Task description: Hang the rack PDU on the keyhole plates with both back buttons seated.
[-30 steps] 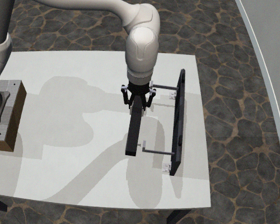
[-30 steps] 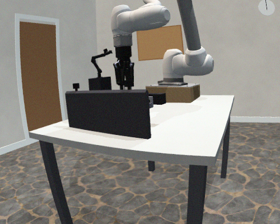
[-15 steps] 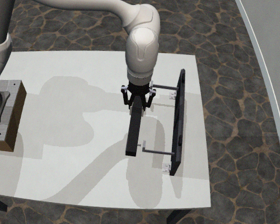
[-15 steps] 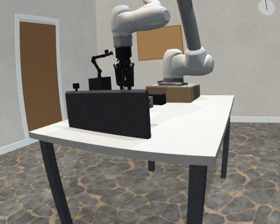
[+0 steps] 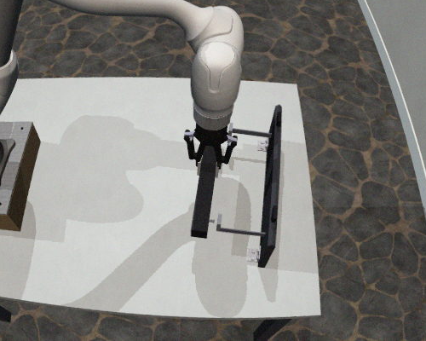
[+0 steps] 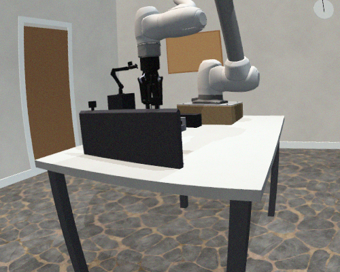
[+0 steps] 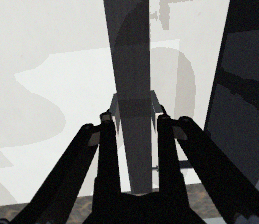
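Observation:
The rack PDU is a long black bar held above the white table, lying parallel to the upright black back panel and left of it. My gripper points down and is shut on the PDU near its middle. Two grey arms reach from the panel toward the PDU, a far one and a near one, whose plate end stands close to a small button on the PDU's side. In the wrist view the fingers clamp the bar, with the panel at the right.
The arm's wooden base block stands at the table's left edge. Small white brackets sit at the panel's foot. In the exterior view the panel hides most of the PDU, and a black jointed stand is behind it.

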Available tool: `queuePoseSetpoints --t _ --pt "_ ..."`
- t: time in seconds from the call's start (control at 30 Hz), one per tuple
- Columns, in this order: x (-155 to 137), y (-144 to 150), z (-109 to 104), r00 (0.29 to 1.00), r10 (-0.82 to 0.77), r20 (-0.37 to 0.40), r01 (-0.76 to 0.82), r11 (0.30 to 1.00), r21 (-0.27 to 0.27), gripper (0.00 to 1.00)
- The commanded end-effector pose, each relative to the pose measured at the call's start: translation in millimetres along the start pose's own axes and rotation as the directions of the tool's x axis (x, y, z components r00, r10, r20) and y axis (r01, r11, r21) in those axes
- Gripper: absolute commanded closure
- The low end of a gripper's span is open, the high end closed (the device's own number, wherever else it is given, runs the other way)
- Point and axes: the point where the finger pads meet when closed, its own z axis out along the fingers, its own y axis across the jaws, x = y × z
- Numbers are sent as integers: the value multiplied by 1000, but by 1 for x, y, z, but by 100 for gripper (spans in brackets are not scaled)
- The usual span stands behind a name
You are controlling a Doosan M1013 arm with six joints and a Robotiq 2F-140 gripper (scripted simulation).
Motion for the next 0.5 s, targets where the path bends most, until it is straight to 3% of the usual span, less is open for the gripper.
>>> queuePoseSetpoints --t 0.0,0.47 --pt "-2 1 0 1000 -4 2 4 1000 2 100" --pt "-2 2 0 1000 -4 2 4 1000 2 100"
